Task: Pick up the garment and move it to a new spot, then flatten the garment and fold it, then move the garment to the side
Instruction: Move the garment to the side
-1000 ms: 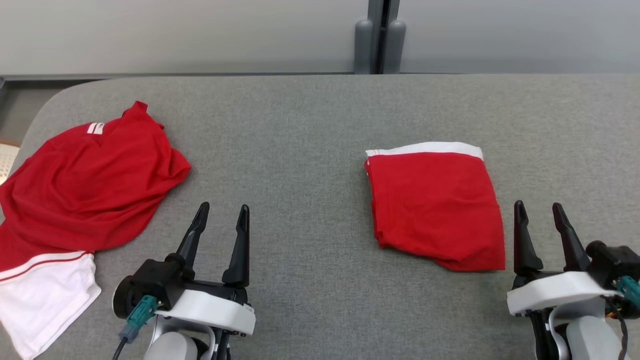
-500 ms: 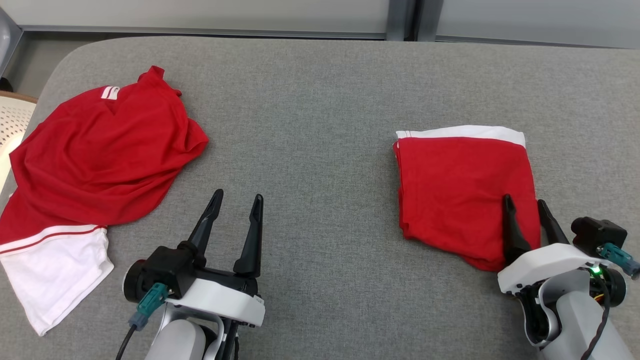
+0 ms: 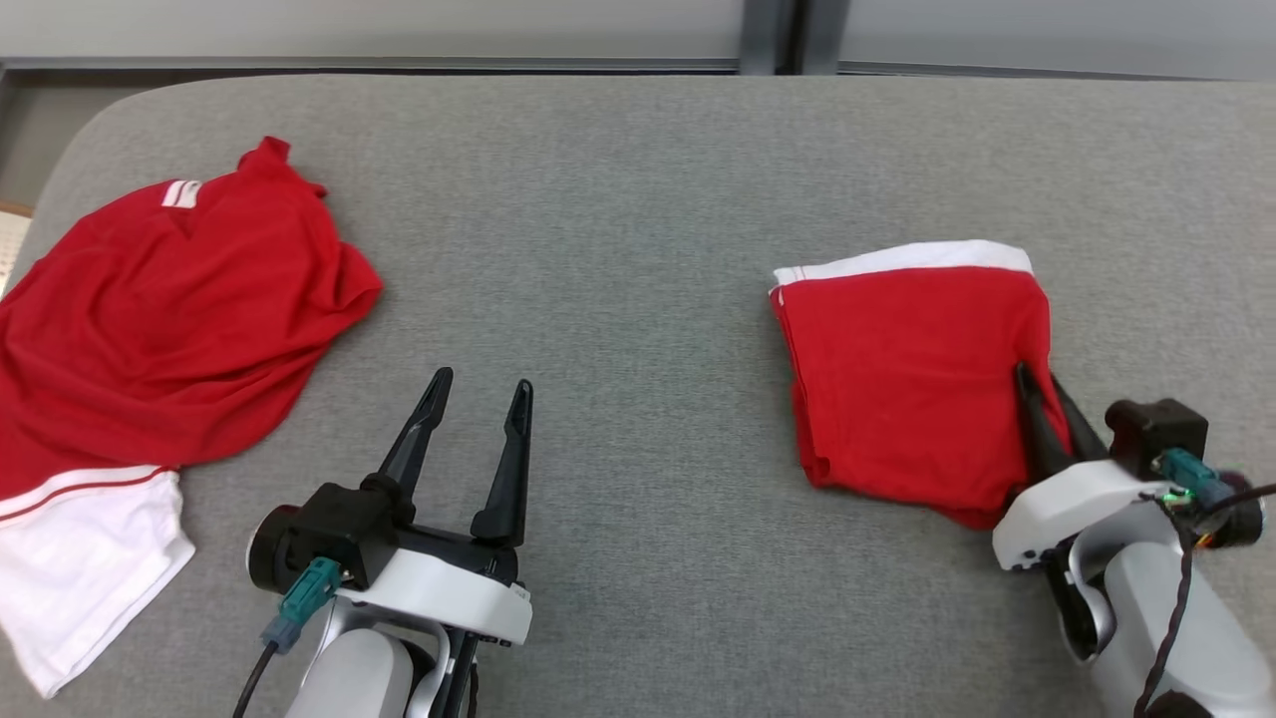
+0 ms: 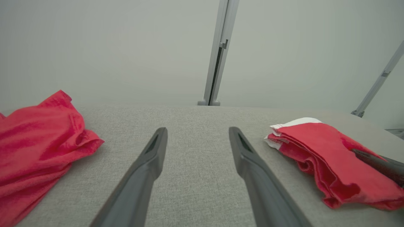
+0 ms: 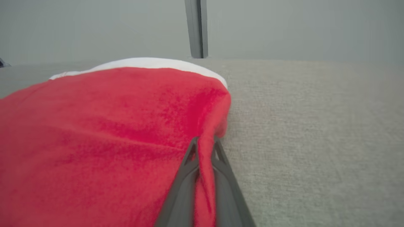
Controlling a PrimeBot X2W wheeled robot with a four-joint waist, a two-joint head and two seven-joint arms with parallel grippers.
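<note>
The garment (image 3: pixel 907 379), red with a white band along its far edge, lies folded on the right of the grey table (image 3: pixel 618 249). My right gripper (image 3: pixel 1037 379) is shut on a pinch of red cloth at its right edge. The right wrist view shows the fabric (image 5: pixel 110 126) squeezed between the two fingers of that gripper (image 5: pixel 204 142). My left gripper (image 3: pixel 483 381) hovers open over bare table at lower centre left, holding nothing. In the left wrist view its fingers (image 4: pixel 198 130) stand wide apart, with the folded garment (image 4: pixel 315 148) to the right.
A second red garment (image 3: pixel 169 319) with a white part (image 3: pixel 80 558) lies crumpled at the table's left edge, also seen as a red garment (image 4: pixel 34 132) in the left wrist view. A grey wall with a vertical post (image 3: pixel 768 35) stands behind the table.
My right gripper has moved from beside the folded garment onto its right edge and closed on the cloth. The head camera has shifted. The left gripper has stayed open.
</note>
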